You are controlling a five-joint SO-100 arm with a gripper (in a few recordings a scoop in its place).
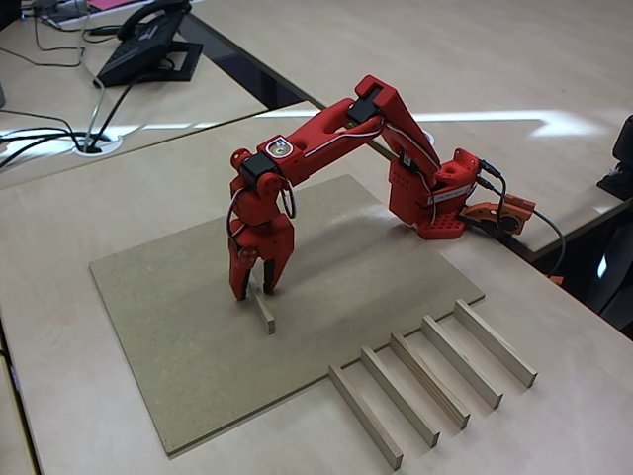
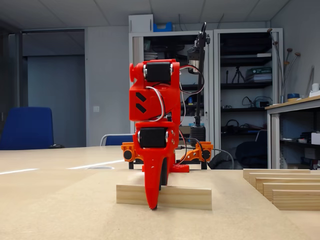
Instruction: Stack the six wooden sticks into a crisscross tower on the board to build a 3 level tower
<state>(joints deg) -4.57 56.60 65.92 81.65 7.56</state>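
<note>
- Pale wood-grain counter [image 1: 89, 198] fills the office scene, carrying the tan speckled board [image 1: 178, 327] with several more desks behind it.
- Nearest in a fixed view, five loose sticks [image 1: 415, 381] lie in a row side by side, parallel and apart, straddling the board's near right edge with their outer ends on the bare counter; in another fixed view their stacked-looking ends [image 2: 290, 190] show at the right edge.
- One stick [image 1: 265, 313] stands on its long narrow edge on the board, well apart from that row; seen side-on, this stick [image 2: 185, 196] runs across the picture on the board [image 2: 60, 210].
- Red end effector [image 1: 253, 291] points straight down over that stick, its fingers straddling it near its middle, tips at or just above the board; the jaws stand a little apart, and whether they press the stick I cannot tell.
- From the low view the end effector [image 2: 154, 200] has one finger in front of the stick, its tip reaching the board surface left of the stick's middle.
- No crisscross layers stand on the board; the single stick is the only one fully on it.
- Behind, the red arm [image 1: 336, 129] bends up and back to its base [image 1: 435, 198] at the board's far corner, with an orange clamp [image 1: 499, 213] beside it at the counter edge.
- Farther off, a black desk phone [image 1: 148, 45] and cables sit on another desk; the low view shows shelving [image 2: 250, 75] and a blue chair [image 2: 27, 127].
</note>
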